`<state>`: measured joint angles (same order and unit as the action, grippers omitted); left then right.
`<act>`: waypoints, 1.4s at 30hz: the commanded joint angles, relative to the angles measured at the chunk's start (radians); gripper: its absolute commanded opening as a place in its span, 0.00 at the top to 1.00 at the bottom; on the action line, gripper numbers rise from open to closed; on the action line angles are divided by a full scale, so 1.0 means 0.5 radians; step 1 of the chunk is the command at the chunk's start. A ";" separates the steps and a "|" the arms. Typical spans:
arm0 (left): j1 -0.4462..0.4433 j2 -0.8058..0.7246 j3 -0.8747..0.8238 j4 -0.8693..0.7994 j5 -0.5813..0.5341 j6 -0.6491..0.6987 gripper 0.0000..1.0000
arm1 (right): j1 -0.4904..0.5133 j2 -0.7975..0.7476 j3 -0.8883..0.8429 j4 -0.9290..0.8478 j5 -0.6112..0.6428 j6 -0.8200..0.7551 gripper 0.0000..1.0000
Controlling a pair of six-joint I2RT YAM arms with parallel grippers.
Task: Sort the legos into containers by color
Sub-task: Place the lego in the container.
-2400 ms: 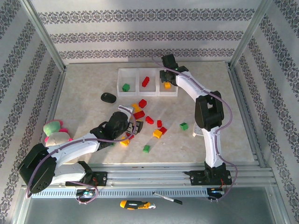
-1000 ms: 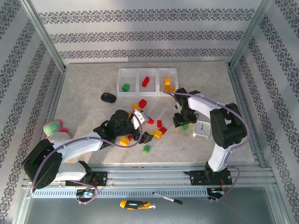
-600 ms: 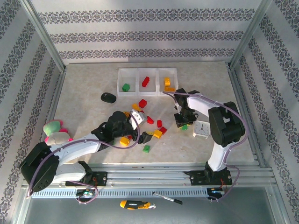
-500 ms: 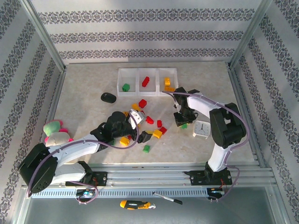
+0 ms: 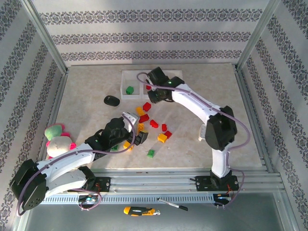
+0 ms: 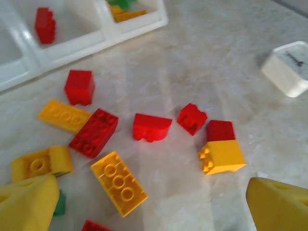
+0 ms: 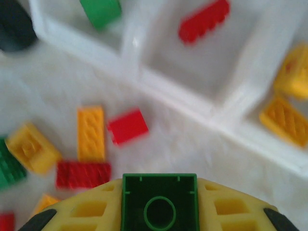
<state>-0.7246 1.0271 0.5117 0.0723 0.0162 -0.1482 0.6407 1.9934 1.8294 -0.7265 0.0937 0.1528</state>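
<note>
A green brick [image 7: 159, 208] is pinched between the fingers of the right gripper [image 7: 159, 204], held up off the table [image 5: 96, 82] over the near edge of the white tray [image 5: 126, 73], about at its middle compartment. In the top view the right gripper [image 5: 161, 94] hangs over that part of the tray with its arm reaching across from the right.

The tray's [image 7: 178, 94] left compartment holds another green brick [image 7: 100, 10], the middle one a red brick [image 7: 204, 20], and the right one two yellow bricks [image 7: 284, 120].

On the near side of the tray, the loose bricks [image 6: 119, 183] lie scattered on the table: several red [image 6: 94, 132] and yellow ones close together, a red cube touching a yellow cube [image 6: 222, 156], and a lone green one [image 5: 150, 153] furthest from the tray.

The left gripper [image 6: 154, 211] hovers over this scatter with its jaws spread wide and nothing between them; in the top view the left gripper [image 5: 137, 132] sits at the near left of the pile.

Left of the tray lies a black oval object [image 5: 111, 100]; well to the near left of the tray is a plush toy [image 5: 57, 139]; on the near right of the tray stands a small white clock [image 6: 288, 67]
</note>
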 commanded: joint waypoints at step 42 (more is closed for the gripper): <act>0.431 0.577 0.387 -0.632 -0.635 -1.488 0.01 | 0.007 -0.368 -0.547 1.148 0.055 0.056 0.17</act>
<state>-0.5365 1.2823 0.6720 -0.1959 -0.3309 -0.7544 0.6498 1.8729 1.6684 -0.2466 0.1532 0.1802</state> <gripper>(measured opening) 0.994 0.831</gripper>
